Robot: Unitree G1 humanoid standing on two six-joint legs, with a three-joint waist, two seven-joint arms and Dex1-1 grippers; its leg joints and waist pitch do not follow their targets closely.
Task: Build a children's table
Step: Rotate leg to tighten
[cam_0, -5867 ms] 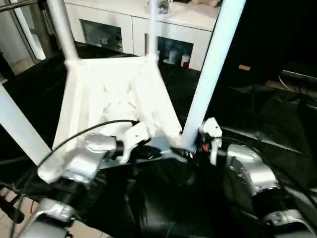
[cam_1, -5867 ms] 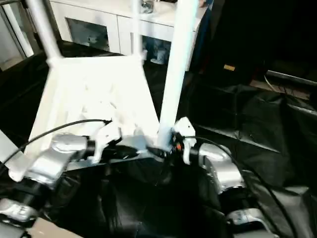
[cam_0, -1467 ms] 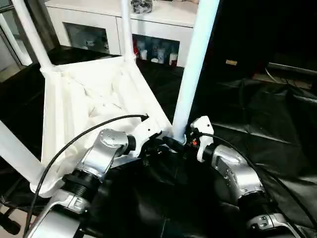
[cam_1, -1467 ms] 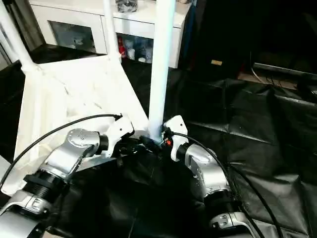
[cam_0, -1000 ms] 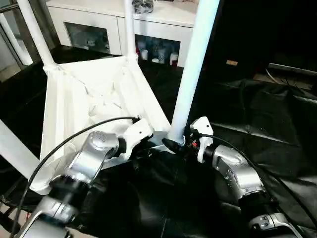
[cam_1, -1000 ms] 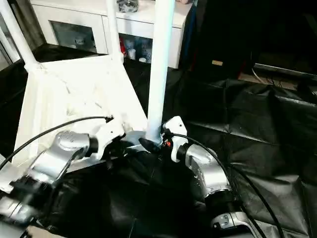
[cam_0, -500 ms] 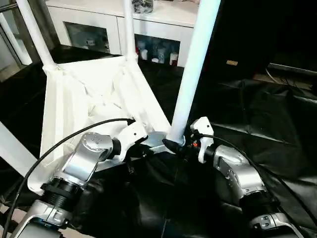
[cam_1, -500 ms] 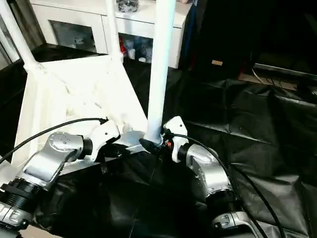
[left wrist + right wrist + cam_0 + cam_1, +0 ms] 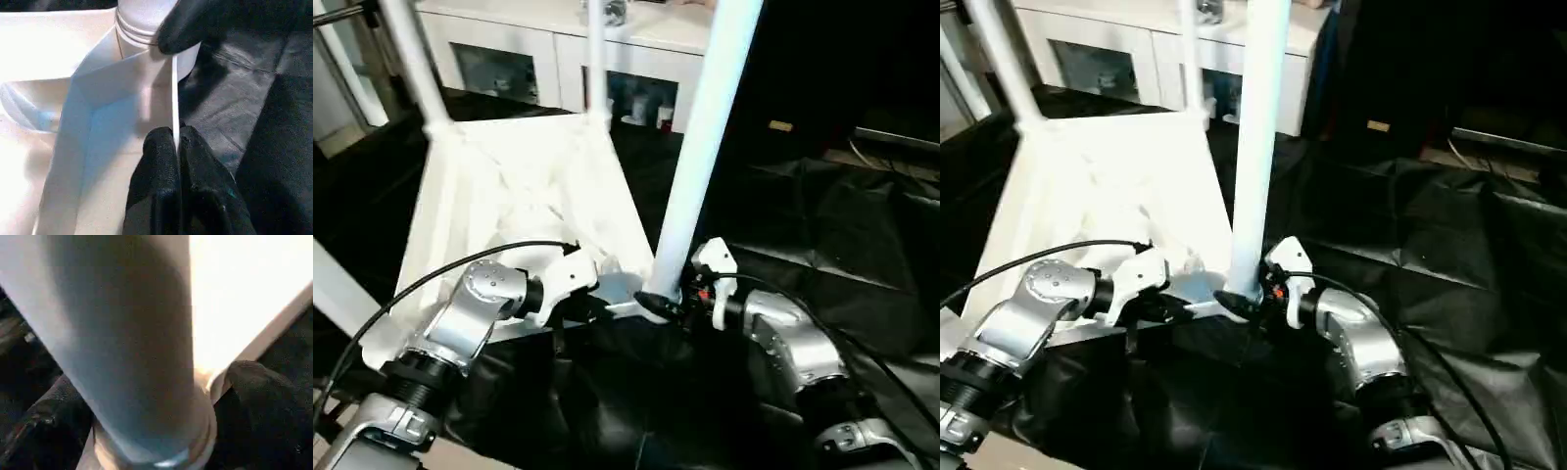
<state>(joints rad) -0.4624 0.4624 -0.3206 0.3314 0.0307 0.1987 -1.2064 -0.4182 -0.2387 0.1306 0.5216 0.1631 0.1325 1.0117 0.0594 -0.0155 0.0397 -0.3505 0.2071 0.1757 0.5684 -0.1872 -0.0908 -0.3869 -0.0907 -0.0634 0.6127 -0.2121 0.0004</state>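
On the black sheeting, the upturned white ribbed plastic tabletop was pinched at its rim by the left gripper while the right gripper clasped the near white tube leg, best kept plumb and pressed home.

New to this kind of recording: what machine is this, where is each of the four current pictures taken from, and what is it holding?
It is a humanoid robot with two silver arms, each ending in a gripper with two black fingers. Two pictures come from a stereo camera on its head, looking down over the forearms. The other two come from cameras on the wrists, looking along each gripper's own fingers.

A white plastic tabletop lies upside down on a black sheet, ribbed underside up, with tube legs standing up from its corners. A white cabinet stands behind.

The left gripper is pinched shut on the thin rim of the tabletop, beside the near corner. The right gripper has a finger on each side of the base of the nearest leg, where it enters its corner socket.
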